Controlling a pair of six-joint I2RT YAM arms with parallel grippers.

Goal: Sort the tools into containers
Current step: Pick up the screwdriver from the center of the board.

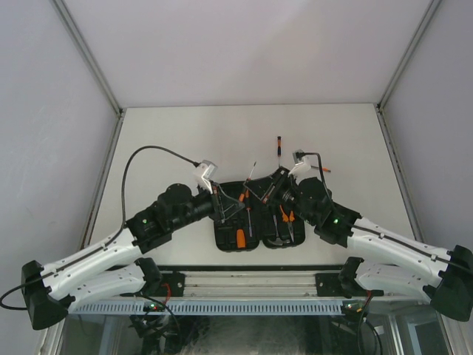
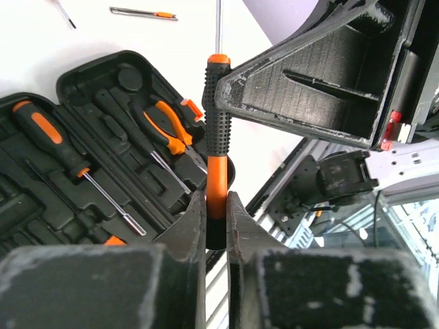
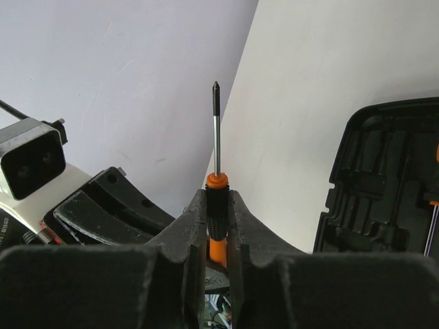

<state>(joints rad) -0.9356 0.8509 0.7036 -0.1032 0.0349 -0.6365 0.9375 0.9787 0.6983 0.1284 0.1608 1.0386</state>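
A thin screwdriver (image 1: 244, 194) with an orange-and-black handle is held above the open black tool case (image 1: 224, 235), its shaft pointing to the far side. My left gripper (image 2: 216, 202) is shut on the orange butt end of the handle (image 2: 217, 171). My right gripper (image 3: 217, 199) is shut on the black ribbed grip (image 3: 217, 205) just below the shaft. One of its fingers (image 2: 309, 82) shows beside the handle in the left wrist view. The case (image 2: 92, 72) holds orange-handled pliers (image 2: 167, 125) and a bigger screwdriver (image 2: 49, 136) in its slots.
Another screwdriver (image 1: 278, 144) lies on the table beyond the case, and a small orange-tipped tool (image 1: 326, 171) lies to the right. A flat metal tool with an orange part (image 2: 144, 12) lies on the table. The case's other half (image 3: 384, 185) is at the right.
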